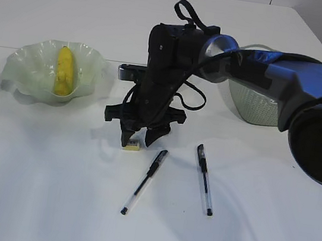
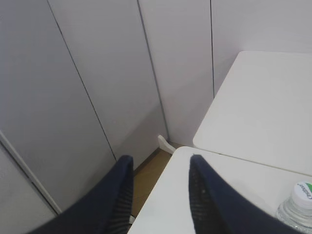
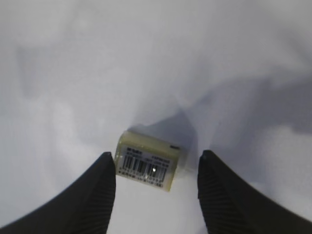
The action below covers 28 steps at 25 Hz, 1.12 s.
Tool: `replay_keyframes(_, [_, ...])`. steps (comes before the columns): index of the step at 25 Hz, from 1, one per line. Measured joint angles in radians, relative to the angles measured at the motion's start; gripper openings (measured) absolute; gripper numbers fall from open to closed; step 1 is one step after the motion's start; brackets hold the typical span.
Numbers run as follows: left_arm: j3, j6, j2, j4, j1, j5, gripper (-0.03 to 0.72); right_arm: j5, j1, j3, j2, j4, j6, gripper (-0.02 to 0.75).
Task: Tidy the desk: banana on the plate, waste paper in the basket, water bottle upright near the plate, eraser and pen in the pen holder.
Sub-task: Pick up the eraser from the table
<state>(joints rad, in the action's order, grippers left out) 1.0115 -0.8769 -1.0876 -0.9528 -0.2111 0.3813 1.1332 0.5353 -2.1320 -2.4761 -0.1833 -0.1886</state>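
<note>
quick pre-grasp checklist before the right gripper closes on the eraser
1. Right gripper open: ok, fingers stand apart.
2. Eraser between the fingers: ok, one finger on each side in the right wrist view, with a gap only on the right side.
3. Eraser lying flat on the desk: ok, barcode sleeve facing up.
4. Pens out of the closing path: ok, both lie to the side of the gripper, apart from the eraser.
5. Left gripper out of the way: ok, open and empty at the desk edge near the water bottle.
6. Pen holder location: cannot tell, hidden in these views.
</note>
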Motion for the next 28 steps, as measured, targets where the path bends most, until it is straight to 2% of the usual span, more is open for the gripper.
replay_keyframes(28, [0.000, 0.000, 0.000, -0.026, 0.000, 0.000, 0.263, -0.007, 0.000, -0.013, -0.025, -0.062, 0.026, 0.406])
